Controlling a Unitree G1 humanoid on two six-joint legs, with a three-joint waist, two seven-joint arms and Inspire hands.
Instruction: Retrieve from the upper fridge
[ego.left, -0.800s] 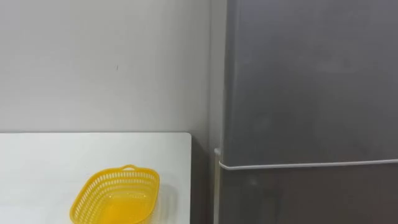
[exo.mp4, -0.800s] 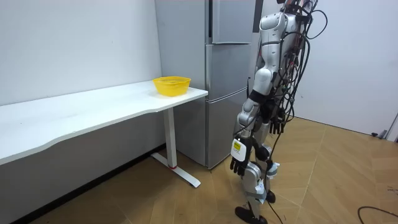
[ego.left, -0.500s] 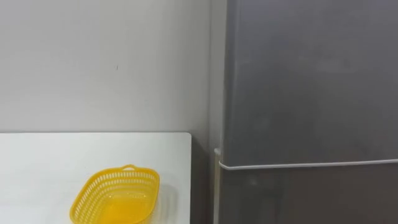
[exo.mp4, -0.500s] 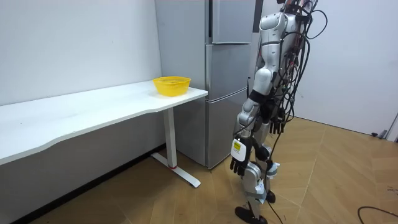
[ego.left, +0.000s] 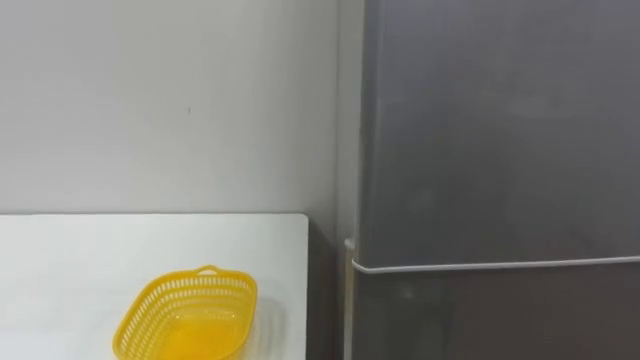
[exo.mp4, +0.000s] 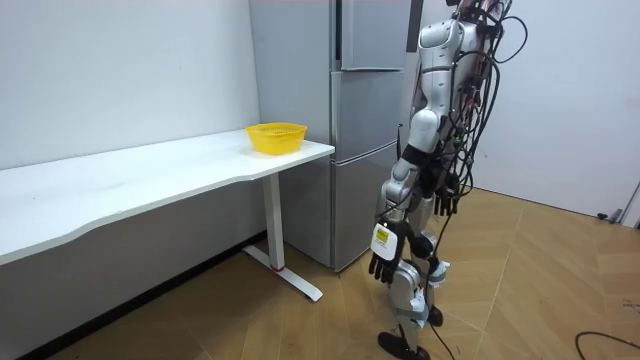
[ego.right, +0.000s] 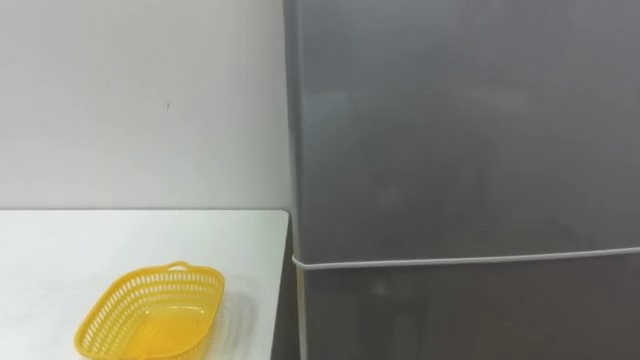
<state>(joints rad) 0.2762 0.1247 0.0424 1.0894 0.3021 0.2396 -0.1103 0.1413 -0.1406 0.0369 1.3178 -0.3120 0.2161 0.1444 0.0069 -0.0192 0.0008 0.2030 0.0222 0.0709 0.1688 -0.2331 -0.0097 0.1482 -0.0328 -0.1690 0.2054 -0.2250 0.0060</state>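
What we are to fetch lies out of sight behind the upper fridge door (ego.left: 500, 130), which is closed. Its kind, weight and fragility we cannot tell. The door itself comes first. We judge it stiff and fairly heavy, and its seal will likely resist and then give suddenly. Its smooth grey face looks slippery and offers no hold. No handle shows, so the likeliest hold is a vertical edge of the door or the pale seam (ego.left: 500, 265) above the lower door (ego.left: 500, 320). We cannot tell which side is hinged.

To the robot's left a white worktop (ego.left: 80, 260) stands just beside the fridge, against the wall. On its near corner sits an empty yellow basket (ego.left: 185, 318), a likely place to set the item down.

In the room view the robot stands upright before the fridge with both arms hanging. The left hand (exo.mp4: 385, 262) and the right hand (exo.mp4: 446, 200) have their fingers loose and straight, holding nothing, well below the door.
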